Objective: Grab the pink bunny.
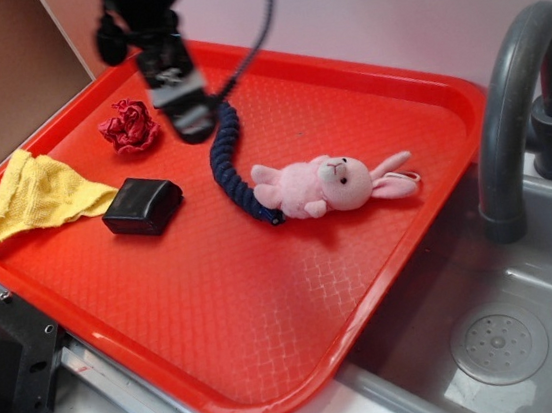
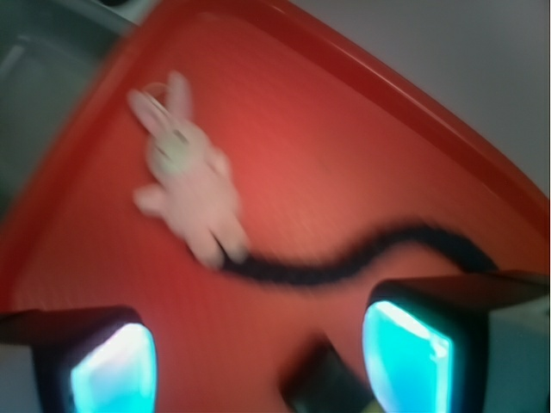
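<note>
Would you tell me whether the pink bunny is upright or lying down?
Lying down: the pink bunny rests flat on the red tray, ears towards the sink.

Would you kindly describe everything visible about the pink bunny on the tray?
The pink bunny is a small pale-pink plush toy with a whitish face, dark eyes, stubby limbs and two long ears. It lies flat on its back on the red tray, ears pointing toward the sink side. One end of the dark-blue braided rope touches its lower body. The gripper hovers apart from it, holding nothing.
</note>
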You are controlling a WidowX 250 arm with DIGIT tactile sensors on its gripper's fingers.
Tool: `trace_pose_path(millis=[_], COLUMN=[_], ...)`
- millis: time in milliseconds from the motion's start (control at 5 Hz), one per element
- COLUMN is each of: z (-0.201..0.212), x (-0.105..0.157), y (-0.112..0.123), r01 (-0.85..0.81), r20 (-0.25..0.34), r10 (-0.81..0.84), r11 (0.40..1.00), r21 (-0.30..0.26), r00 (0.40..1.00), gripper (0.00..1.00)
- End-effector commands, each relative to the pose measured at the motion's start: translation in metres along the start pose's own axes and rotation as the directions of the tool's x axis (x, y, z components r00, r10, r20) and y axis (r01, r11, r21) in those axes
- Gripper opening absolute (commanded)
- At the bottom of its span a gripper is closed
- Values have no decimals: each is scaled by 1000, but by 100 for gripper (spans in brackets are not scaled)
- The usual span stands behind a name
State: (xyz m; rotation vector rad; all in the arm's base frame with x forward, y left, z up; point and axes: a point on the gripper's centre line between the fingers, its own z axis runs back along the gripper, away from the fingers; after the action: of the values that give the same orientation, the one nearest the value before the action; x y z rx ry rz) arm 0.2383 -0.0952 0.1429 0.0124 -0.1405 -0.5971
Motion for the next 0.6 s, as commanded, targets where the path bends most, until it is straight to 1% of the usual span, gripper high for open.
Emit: trace_pose_path(millis=[0,200,400], z=[-37,-57,-70], x=[46,54,56], y=[-10,-19,-41], r01=[103,152,249], r20=[11,-13,-18], r10=[-103,-153,-251], r11=[995,988,964], r21=[-15,-40,-90], r00=[995,988,968], gripper=[100,100,100])
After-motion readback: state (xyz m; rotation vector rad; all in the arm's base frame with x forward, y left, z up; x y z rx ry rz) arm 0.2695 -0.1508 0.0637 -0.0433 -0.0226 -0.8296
